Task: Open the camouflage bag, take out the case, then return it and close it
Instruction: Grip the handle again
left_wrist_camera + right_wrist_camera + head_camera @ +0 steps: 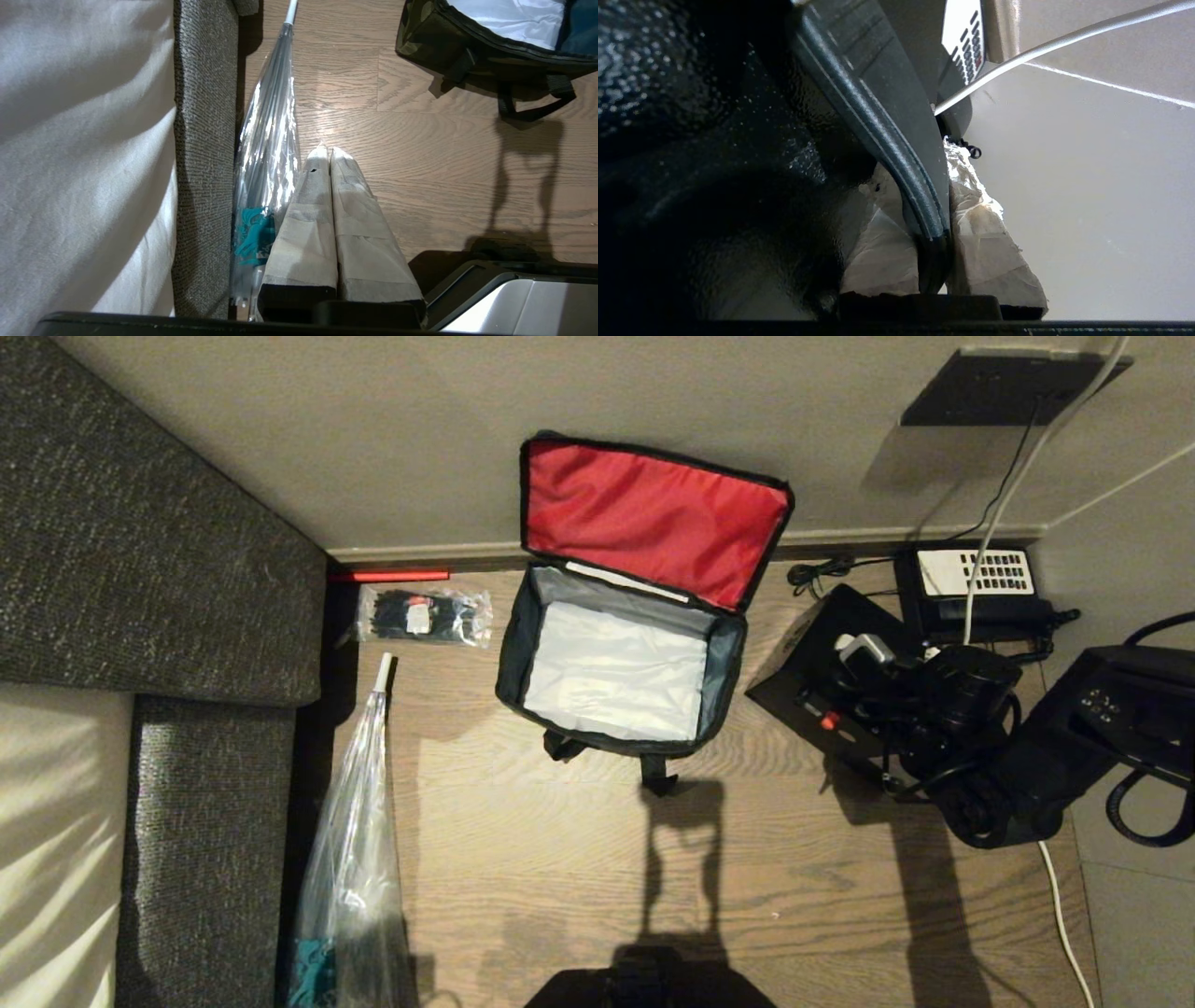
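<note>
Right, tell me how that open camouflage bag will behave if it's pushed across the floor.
The camouflage bag looks empty, showing only its silvery lining, so it is probably light and would slide on the smooth wood floor. Its soft walls would likely buckle. The raised red lid leans against the wall and may flop.

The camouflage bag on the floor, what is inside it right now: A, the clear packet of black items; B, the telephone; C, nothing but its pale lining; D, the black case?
C: in the head view the camouflage bag stands with its red-lined lid flipped back and only bare silvery lining inside, while the case sits on the floor to its right.
</note>
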Motion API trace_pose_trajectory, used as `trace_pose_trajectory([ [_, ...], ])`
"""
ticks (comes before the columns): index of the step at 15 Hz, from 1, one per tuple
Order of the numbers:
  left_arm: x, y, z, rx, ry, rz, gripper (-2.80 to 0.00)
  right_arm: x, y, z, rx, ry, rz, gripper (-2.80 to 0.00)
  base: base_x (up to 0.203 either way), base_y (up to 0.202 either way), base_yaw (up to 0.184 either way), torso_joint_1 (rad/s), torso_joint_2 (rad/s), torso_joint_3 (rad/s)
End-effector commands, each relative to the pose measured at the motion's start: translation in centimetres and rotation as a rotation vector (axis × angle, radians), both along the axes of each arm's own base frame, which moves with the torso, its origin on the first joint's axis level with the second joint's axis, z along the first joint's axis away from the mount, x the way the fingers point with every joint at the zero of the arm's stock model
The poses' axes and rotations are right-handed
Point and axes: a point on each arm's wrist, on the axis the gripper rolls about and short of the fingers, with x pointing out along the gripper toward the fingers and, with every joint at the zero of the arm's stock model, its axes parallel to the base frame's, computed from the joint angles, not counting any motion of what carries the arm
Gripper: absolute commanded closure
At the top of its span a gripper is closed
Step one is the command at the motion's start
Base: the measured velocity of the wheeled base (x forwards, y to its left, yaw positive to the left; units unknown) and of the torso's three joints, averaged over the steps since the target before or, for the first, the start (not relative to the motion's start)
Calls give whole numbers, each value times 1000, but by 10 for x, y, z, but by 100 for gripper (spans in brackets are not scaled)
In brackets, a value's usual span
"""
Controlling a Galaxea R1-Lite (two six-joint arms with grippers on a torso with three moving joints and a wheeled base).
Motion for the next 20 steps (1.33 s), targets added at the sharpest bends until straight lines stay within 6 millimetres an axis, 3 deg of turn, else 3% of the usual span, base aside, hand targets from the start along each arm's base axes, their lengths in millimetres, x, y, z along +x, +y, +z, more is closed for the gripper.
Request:
trace_pose_trajectory([
  [1, 0, 0, -1, 0, 0, 1, 0, -10, 10, 16, 1, -31, 19, 0, 0, 0, 0, 0, 0, 0],
  [2, 0, 0, -1, 0, 0, 1, 0, -14, 13, 19, 1, -26, 26, 0, 0, 0, 0, 0, 0, 0],
  [5, 0, 0, -1, 0, 0, 1, 0, -42, 18, 50, 5, -61, 49, 0, 0, 0, 0, 0, 0, 0],
  [13, 0, 0, -1, 0, 0, 1, 0, -141, 5, 159, -15, -95, 60, 0, 0, 0, 0, 0, 0, 0],
  [16, 0, 0, -1, 0, 0, 1, 0, -172, 8, 177, -25, -18, 95, 0, 0, 0, 0, 0, 0, 0],
  [20, 0, 0, -1, 0, 0, 1, 0, -188, 31, 199, -6, -53, 206, 0, 0, 0, 0, 0, 0, 0],
])
